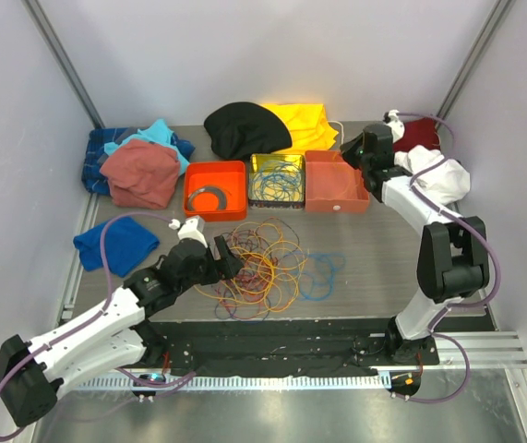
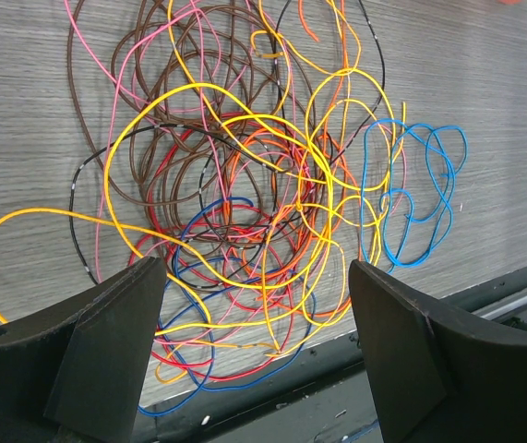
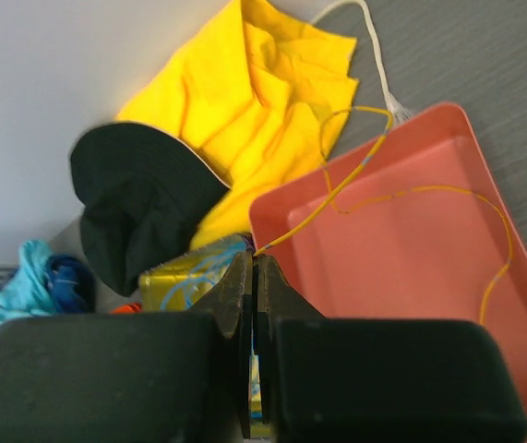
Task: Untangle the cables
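Observation:
A tangle of thin cables [image 1: 258, 268] in yellow, orange, red, blue, pink and brown lies on the table near its front edge. A light blue cable [image 1: 323, 274] loops by itself just right of it. My left gripper [image 1: 229, 261] hangs over the tangle's left side, open. In the left wrist view the cables [image 2: 245, 175] spread beyond and between the wide-apart fingers of the left gripper [image 2: 256, 277], which hold nothing. My right gripper [image 1: 353, 152] is at the back, shut on one end of a yellow cable [image 3: 332, 194] that trails over the salmon tray [image 3: 401, 277].
Three trays stand in a row at the back: an orange one [image 1: 235, 171] with a grey ring, a gold one [image 1: 276, 161] with cables, the salmon one [image 1: 335, 183]. Clothes lie around: black hat [image 1: 245, 127], yellow cloth [image 1: 305, 125], red cloth [image 1: 141, 171], blue cloth [image 1: 115, 245].

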